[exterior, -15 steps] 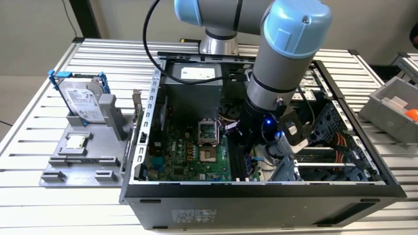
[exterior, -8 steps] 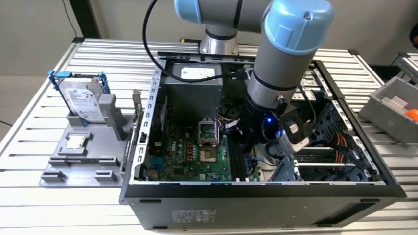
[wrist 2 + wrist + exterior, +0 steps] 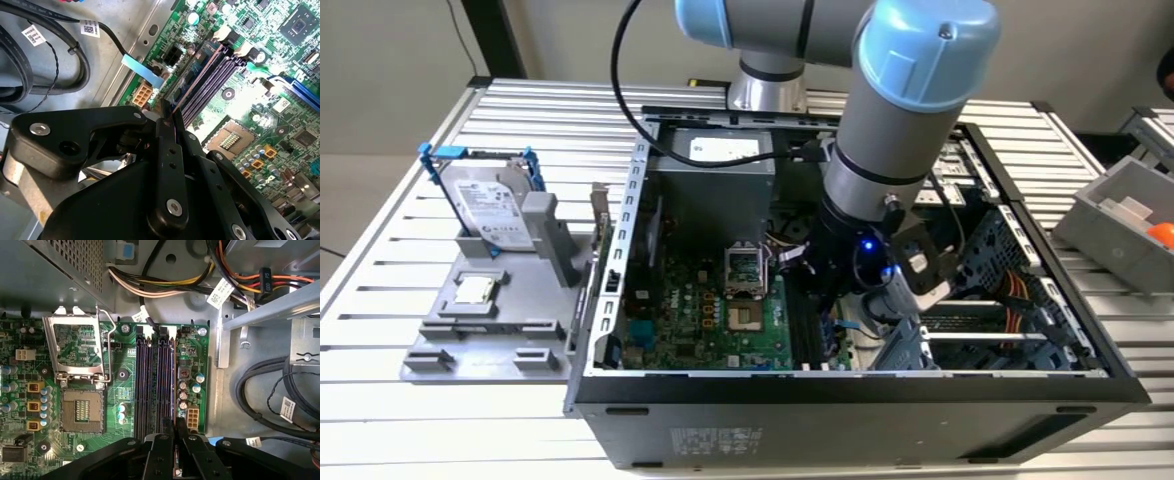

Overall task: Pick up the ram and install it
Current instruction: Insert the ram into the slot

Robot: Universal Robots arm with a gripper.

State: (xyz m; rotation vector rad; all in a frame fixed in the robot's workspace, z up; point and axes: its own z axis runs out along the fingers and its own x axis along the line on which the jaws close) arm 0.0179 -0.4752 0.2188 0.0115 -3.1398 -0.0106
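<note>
Computer case (image 3: pixel 854 395): sitting open on the table (image 3: pixel 400 420).
Motherboard (image 3: pixel 707 320): lying inside the case.
Parts tray (image 3: pixel 480 330): standing at the exterior view's left of the case.
Hard drive (image 3: pixel 491 210): standing upright in the tray.

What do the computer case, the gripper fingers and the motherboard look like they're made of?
Computer case: looks like sheet metal, with a dark painted outer wall and bare grey inside, punched with holes in the first wrist view.
Fingers: black, matt, probably moulded plastic or coated metal, fastened with shiny screws.
Motherboard: glossy green circuit board carrying silver components and dark slots.
</note>
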